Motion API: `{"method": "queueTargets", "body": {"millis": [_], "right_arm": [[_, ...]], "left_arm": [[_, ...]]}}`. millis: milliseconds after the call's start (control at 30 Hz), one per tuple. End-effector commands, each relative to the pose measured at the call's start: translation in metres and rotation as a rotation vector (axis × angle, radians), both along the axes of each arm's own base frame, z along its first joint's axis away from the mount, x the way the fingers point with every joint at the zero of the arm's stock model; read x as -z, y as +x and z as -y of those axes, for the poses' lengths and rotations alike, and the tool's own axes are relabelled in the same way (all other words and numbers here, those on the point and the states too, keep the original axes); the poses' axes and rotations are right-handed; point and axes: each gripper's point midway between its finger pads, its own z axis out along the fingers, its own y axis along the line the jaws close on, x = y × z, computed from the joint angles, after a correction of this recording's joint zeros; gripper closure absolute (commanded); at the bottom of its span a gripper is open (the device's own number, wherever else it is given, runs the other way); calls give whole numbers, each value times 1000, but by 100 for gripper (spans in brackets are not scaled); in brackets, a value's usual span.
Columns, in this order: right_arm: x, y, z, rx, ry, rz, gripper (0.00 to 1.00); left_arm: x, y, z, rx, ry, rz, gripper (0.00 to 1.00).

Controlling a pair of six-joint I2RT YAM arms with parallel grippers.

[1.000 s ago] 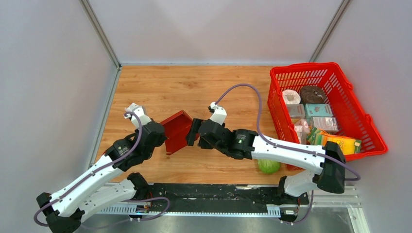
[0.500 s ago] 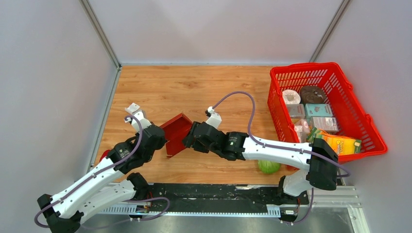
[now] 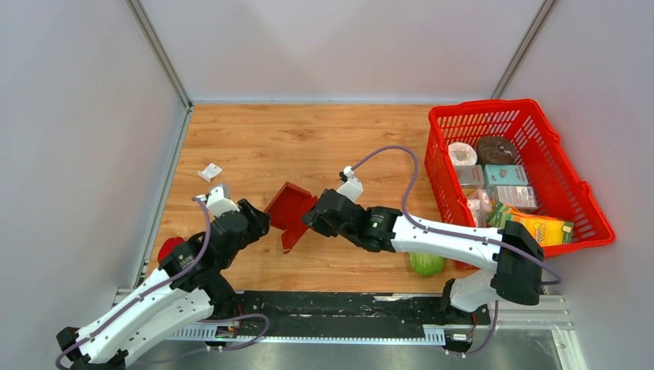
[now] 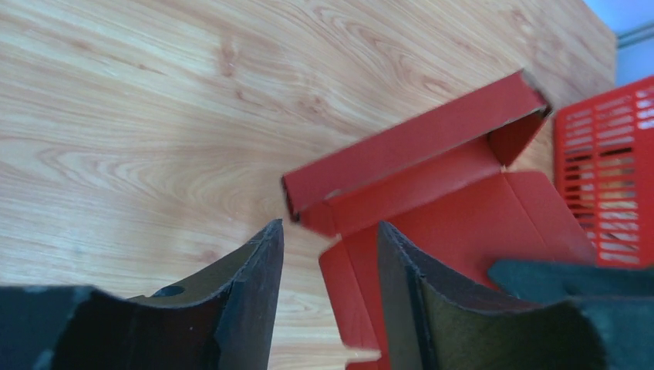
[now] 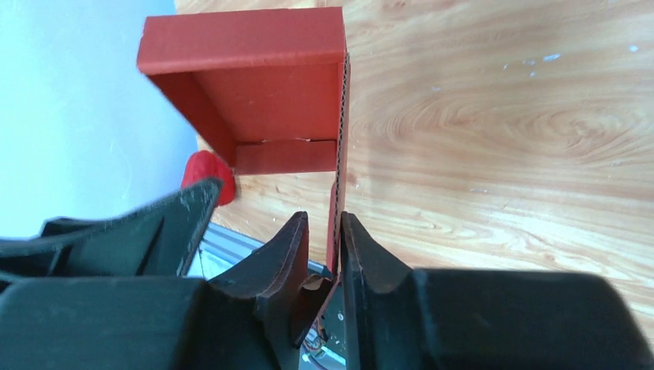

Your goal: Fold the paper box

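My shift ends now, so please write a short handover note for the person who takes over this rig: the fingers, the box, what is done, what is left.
Left gripper: fingers open beside the paper box, gripping nothing.
Right gripper: fingers shut on one thin panel edge of the box.
Box: tilted, over the middle of the table, well apart from the red basket.
Done: walls at one end stand up.
Left: the other panels and flaps; the box is not closed.
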Motion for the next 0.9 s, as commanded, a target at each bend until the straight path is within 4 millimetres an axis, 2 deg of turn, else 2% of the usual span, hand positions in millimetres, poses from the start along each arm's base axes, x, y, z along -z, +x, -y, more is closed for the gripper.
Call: {"method": "queueTargets", "body": {"millis": [0, 33, 67, 133, 200, 233, 300, 333, 367, 433, 500, 533, 567, 600, 633, 700, 767, 867], "right_arm": [[-12, 26, 23, 88, -3, 34, 79], [-10, 28, 29, 83, -25, 33, 87], [-4, 34, 36, 61, -64, 35, 90], [2, 40, 45, 16, -131, 57, 93], [13, 49, 61, -96, -294, 92, 94], [15, 52, 66, -171, -360, 117, 100], [19, 58, 94, -305, -551, 126, 100], [25, 60, 100, -366, -622, 130, 100], [15, 63, 118, -382, -723, 126, 100], [20, 58, 138, -533, -895, 126, 98], [11, 62, 144, -593, -972, 129, 98], [11, 58, 155, -682, -1047, 114, 97], [19, 60, 161, -714, -1118, 81, 96], [14, 65, 165, -721, -1166, 80, 95], [17, 67, 173, -747, -1231, 66, 96], [18, 73, 175, -791, -1287, 82, 98], [8, 80, 175, -857, -1366, 115, 100], [16, 94, 169, -966, -1479, 151, 99]], "left_arm": [[-13, -11, 15, 157, -34, 67, 42], [-12, -16, 17, 193, -39, 67, 38], [-13, -20, 16, 212, -40, 77, 37], [-18, -30, 12, 261, -45, 111, 37], [-22, -40, 3, 278, -46, 141, 35], [-26, -42, -1, 276, -47, 154, 34], [-29, -49, -12, 273, -35, 176, 33], [-33, -50, -17, 266, -31, 190, 32], [-35, -52, -20, 263, -26, 198, 32], [-36, -55, -25, 271, -7, 209, 31], [-36, -56, -23, 292, 1, 210, 30], [-37, -56, -21, 304, 0, 215, 31], [-40, -56, -17, 316, -8, 223, 30], [-40, -58, -13, 344, -8, 221, 30], [-41, -59, -10, 361, -10, 223, 31], [-42, -63, -6, 403, -12, 221, 31], [-41, -68, -5, 427, -9, 212, 30], [-40, -78, -4, 471, -18, 199, 30]]}}
